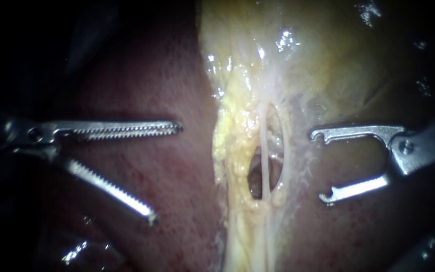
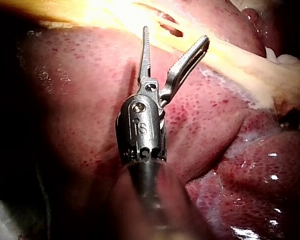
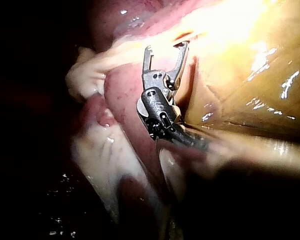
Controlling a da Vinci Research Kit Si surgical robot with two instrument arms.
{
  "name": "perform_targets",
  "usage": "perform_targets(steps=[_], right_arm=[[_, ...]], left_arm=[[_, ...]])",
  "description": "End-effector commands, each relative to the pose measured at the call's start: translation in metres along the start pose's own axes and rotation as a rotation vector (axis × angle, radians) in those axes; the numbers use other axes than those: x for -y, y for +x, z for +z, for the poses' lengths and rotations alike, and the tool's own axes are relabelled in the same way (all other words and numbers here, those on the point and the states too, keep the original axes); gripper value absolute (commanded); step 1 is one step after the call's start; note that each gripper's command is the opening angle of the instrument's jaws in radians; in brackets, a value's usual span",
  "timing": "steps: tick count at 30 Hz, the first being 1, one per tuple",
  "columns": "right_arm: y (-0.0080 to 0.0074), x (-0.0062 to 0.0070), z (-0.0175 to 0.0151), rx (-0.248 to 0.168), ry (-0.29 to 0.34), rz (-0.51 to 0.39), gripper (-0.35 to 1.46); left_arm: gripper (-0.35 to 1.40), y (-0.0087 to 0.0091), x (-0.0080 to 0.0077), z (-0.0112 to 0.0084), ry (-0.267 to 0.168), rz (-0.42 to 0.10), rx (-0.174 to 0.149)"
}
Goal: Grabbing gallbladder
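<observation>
The left instrument [image 1: 166, 172] is bright steel, with long saw-toothed tip halves, a round hinge screw and a dark shaft. The right instrument [image 1: 318, 167] ends in slim, hook-tipped steel arms.

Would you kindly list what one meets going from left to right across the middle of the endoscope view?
The left instrument, jaws open → bare liver → yellow fatty tissue → thin pale tube → the right instrument, jaws open.
</observation>
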Motion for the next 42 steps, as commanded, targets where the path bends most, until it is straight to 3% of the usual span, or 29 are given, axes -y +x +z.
perform_targets(steps=[1, 3, 7, 12, 15, 21, 29, 42], right_arm=[[0.0, 0.0, 0.0, 0.0, 0.0, 0.0, 0.59], [0.0, -0.0001, 0.0, 0.0, 0.0, 0.0, 0.59], [-0.0001, -0.0002, 0.0, 0.0, -0.001, 0.0, 0.59], [-0.0002, -0.0002, -0.0001, 0.0, -0.001, 0.0, 0.59], [-0.0002, -0.0002, -0.0001, 0.0, -0.001, 0.0, 0.59], [-0.0002, -0.0002, -0.0001, 0.0, -0.001, 0.0, 0.59], [-0.0002, -0.0002, -0.0001, 0.0, 0.0, 0.0, 0.59], [-0.0002, -0.0001, -0.0002, 0.0, 0.0, 0.006, 0.59]], left_arm=[[0.83, -0.0001, 0.0, 0.0, 0.0, 0.0, 0.0], [0.81, -0.0002, 0.0001, 0.0, -0.01, -0.053, 0.001], [0.78, -0.0008, -0.0001, 0.0, -0.083, -0.144, -0.001], [0.72, -0.0012, -0.0006, 0.0005, -0.137, -0.198, -0.027], [0.69, -0.001, -0.0009, 0.0012, -0.153, -0.219, -0.059], [0.61, -0.0006, -0.0018, 0.0028, -0.172, -0.262, -0.086], [0.56, 0.001, -0.0029, 0.0049, -0.193, -0.31, -0.104], [0.54, 0.0032, -0.0043, 0.0062, -0.209, -0.328, -0.14]])
